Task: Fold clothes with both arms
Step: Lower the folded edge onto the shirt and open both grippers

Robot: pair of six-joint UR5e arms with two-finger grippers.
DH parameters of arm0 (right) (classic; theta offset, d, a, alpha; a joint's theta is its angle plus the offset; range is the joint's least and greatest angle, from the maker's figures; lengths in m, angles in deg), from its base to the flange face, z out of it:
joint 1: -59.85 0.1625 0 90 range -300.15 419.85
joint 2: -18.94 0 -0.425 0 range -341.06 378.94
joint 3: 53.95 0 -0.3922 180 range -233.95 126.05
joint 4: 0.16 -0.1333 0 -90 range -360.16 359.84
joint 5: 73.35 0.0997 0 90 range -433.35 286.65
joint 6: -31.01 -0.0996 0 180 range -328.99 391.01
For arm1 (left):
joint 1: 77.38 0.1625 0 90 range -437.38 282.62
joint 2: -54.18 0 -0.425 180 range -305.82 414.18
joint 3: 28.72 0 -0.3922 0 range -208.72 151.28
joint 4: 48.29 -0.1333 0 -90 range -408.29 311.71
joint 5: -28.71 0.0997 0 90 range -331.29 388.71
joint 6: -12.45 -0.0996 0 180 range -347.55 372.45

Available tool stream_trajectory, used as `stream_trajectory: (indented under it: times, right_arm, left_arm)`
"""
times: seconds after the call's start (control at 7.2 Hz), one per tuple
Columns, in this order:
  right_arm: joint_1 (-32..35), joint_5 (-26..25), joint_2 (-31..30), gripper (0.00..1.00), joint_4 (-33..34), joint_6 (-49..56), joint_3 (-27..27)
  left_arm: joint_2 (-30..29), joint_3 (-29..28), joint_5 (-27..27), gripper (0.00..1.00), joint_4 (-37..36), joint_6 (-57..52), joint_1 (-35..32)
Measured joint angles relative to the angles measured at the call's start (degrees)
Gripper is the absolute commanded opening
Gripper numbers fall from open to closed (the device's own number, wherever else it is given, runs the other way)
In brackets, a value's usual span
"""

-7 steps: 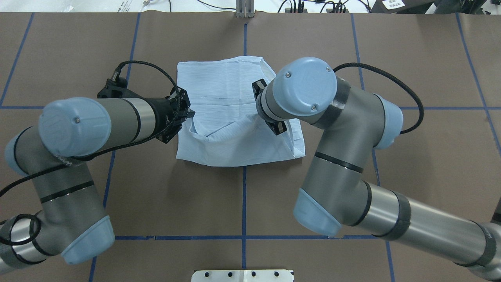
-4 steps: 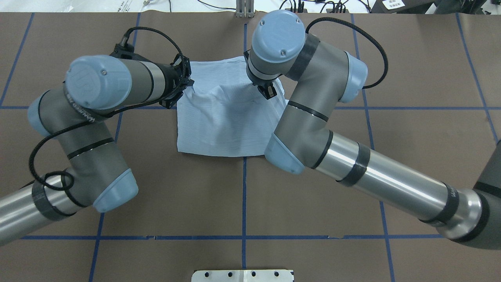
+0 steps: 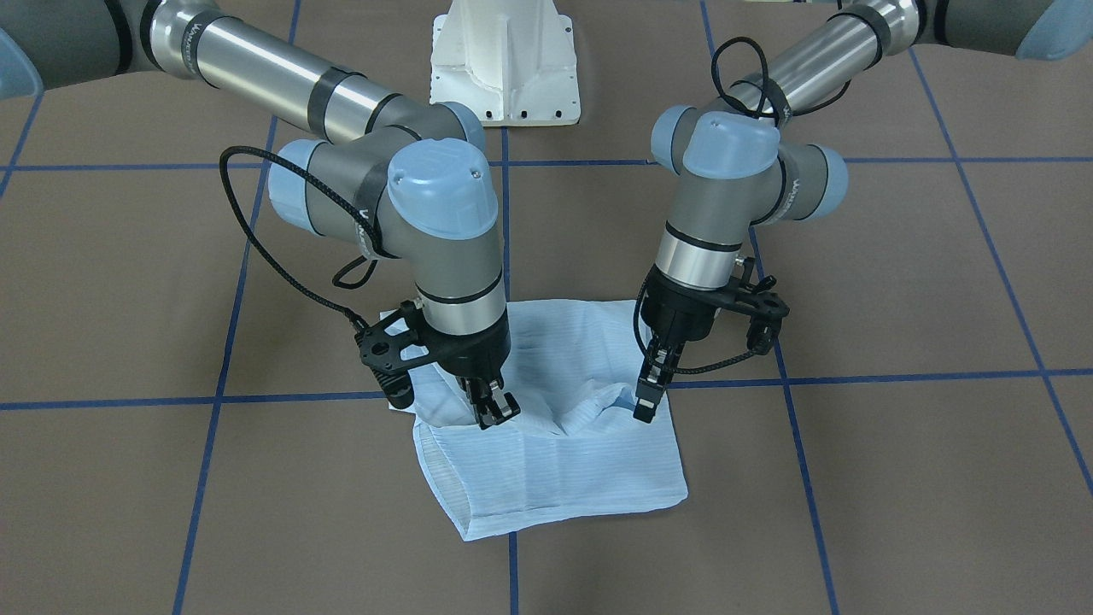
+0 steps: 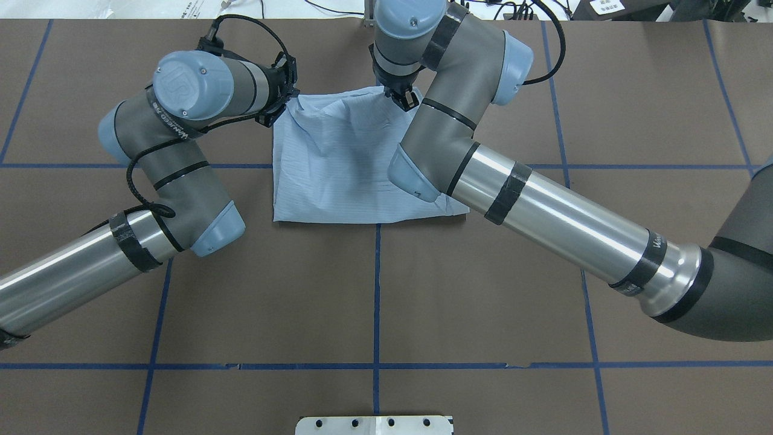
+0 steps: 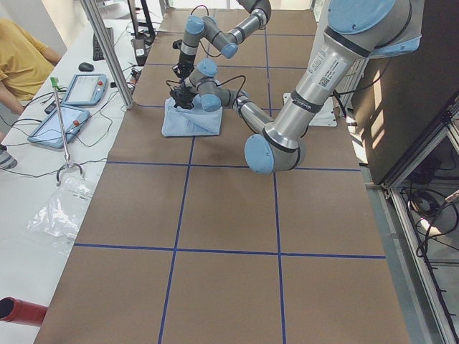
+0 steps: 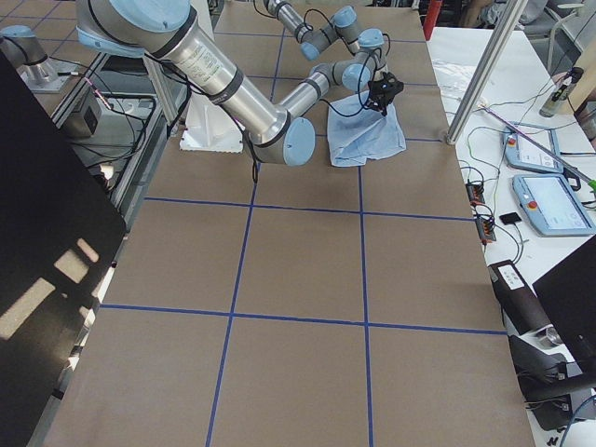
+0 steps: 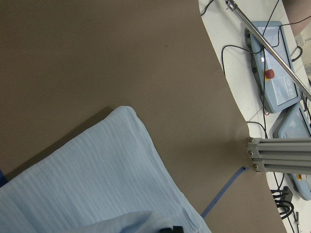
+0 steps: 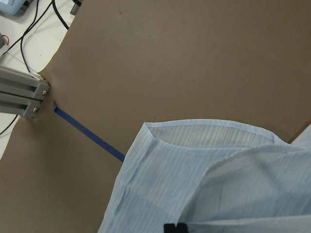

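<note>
The clothes are one pale-blue striped shirt (image 4: 338, 175), folded into a rough square on the brown table near the far edge, also visible in the front view (image 3: 555, 470). My left gripper (image 4: 288, 106) is shut on the shirt's left corner, which it holds lifted. My right gripper (image 4: 403, 98) is shut on the right corner at the same height. In the front view the left gripper (image 3: 646, 408) and the right gripper (image 3: 497, 412) hold a sagging fold between them above the lower layer. Each wrist view shows striped cloth (image 7: 97, 184) (image 8: 218, 184) under its black fingertips.
An aluminium post (image 4: 377, 12) stands at the table's far edge just beyond the shirt. The white pedestal base (image 3: 504, 60) sits between the arms. Control tablets (image 5: 82, 89), cables and a seated person (image 5: 21, 57) are on the side bench past the table.
Both arms have swung away from the robot toward the far edge, carrying the shirt's near edge up and over the rest. The visible cloth has shortened.
</note>
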Motion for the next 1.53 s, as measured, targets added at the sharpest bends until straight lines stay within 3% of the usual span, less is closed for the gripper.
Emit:
stream_trajectory:
  times: [0.83, 1.11, 1.25, 1.39, 1.53]
  right_arm:
    - [0.7, -0.37, 4.32, 0.0, -11.65, 4.48, -15.74]
    - [0.73, -0.45, 5.29, 0.0, -12.99, 5.14, -18.27]
    - [0.72, -0.58, 5.67, 0.57, -14.04, 5.45, -19.59]
    - [0.73, -0.76, 6.27, 1.0, -15.46, 5.76, -21.13]
    - [0.74, -0.9, 7.3, 1.0, -16.21, 5.98, -22.53]
  left_arm:
    - [-3.62, -14.6, 0.08, 0.0, 10.77, -5.84, -2.48]
    - [-4.3, -17.96, 0.14, 0.0, 13.61, -6.53, -2.55]
    - [-4.5, -19.38, 0.16, 0.0, 14.63, -7.08, -2.56]
    - [-4.62, -20.28, 0.15, 0.15, 15.16, -7.86, -2.56]
    - [-4.7, -20.78, 0.11, 0.37, 15.4, -8.64, -2.56]
